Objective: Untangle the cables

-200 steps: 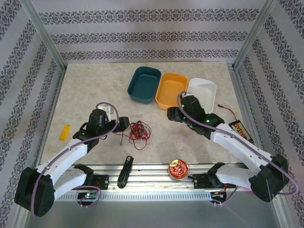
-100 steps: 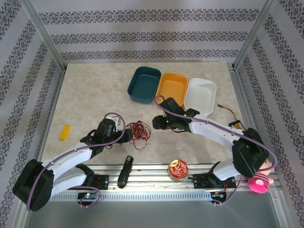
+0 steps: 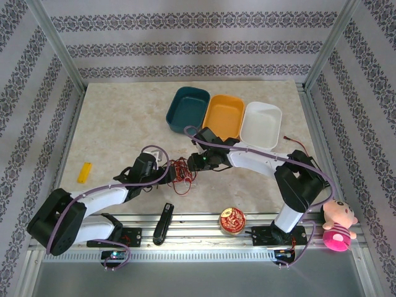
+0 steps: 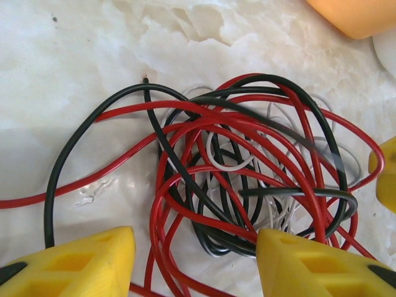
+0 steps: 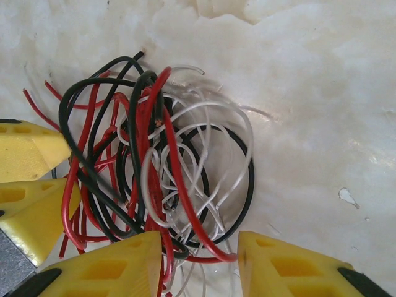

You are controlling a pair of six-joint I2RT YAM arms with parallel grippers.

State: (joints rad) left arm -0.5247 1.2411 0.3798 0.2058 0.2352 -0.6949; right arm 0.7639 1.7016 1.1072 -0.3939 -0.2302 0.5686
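Item: tangled cables [image 3: 182, 171], mid-table, flanked by two grippers.
Red, black and white strands lie in one knotted heap on the marble table [image 3: 111, 117], at the centre of the overhead frame, below the teal tub [image 3: 187, 109]. The left gripper [image 4: 195, 238] and right gripper [image 5: 199, 241] reach in low from opposite sides with jaws spread. Each straddles an edge of the heap, probably to take separate strands and draw them apart. Nothing is pinched yet.

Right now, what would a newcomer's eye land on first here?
The tangle of red, black and white cables mid-table, flanked by the open left pincer and open right pincer. Behind it, a teal bin, orange bin and white bin sit in a row. A pink plush toy lies at the near right.
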